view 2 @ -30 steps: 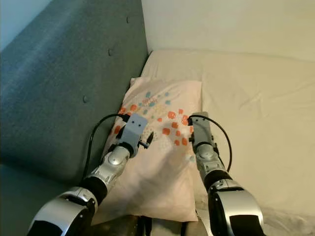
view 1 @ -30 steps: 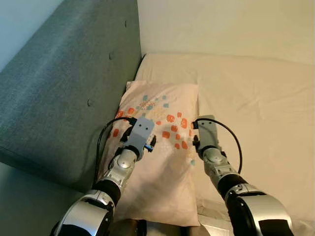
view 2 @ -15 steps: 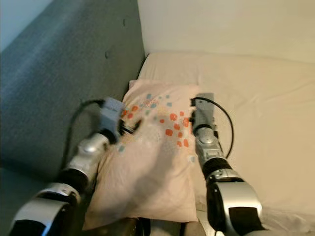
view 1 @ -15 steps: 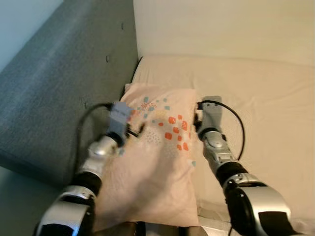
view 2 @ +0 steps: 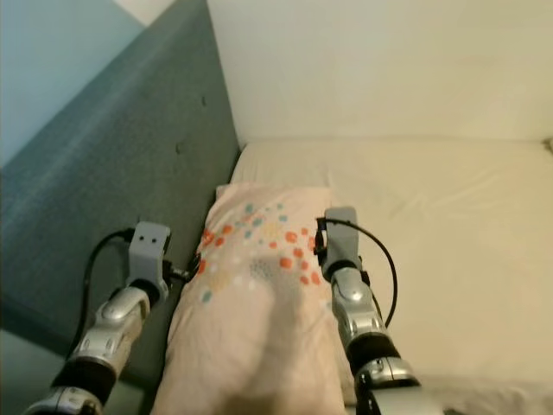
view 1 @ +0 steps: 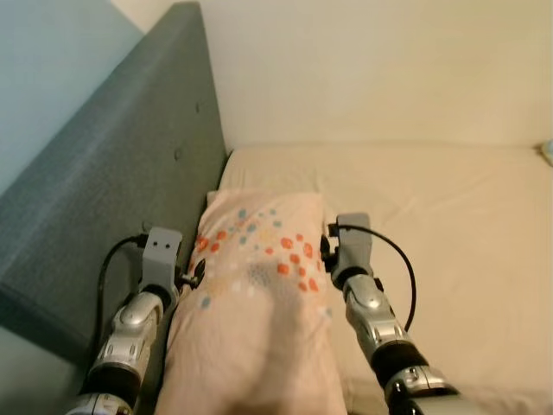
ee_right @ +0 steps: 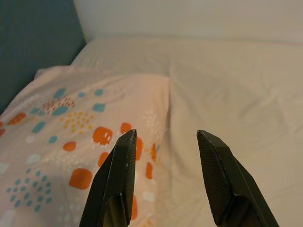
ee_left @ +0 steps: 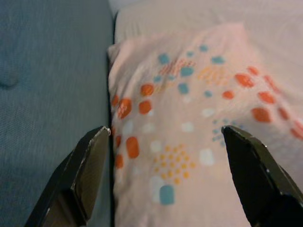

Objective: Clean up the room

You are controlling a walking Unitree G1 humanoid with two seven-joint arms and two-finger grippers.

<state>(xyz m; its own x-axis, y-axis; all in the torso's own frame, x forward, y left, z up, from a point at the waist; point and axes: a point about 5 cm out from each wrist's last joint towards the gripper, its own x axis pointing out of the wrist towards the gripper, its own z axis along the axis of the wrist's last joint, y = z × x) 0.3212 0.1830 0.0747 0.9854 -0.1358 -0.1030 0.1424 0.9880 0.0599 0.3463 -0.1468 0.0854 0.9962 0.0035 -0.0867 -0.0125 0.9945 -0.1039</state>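
The pillow point(view 1: 259, 294) (pink, spotted) lies on the bed point(view 1: 449, 225) beside the headboard point(view 1: 112, 199); left end effector point(ee_left: 165, 156) and right end effector point(ee_right: 163, 156) flank it, both wide.

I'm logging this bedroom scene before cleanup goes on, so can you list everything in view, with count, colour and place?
Pillow: one, pale pink with orange, blue and yellow spots, lying on the bed beside the headboard, between the two arms.
Bed sheet: one, cream, wrinkled, covering the mattress to the robot's right of the pillow.
Headboard: one, grey-green padded fabric with buttons, along the robot's left side of the bed.
Wall: cream, behind the bed; a pale blue wall above the headboard.
Left hand: one, black fingers open, over the pillow's edge next to the headboard.
Right hand: one, black fingers open, over the pillow's other edge where it meets the sheet.
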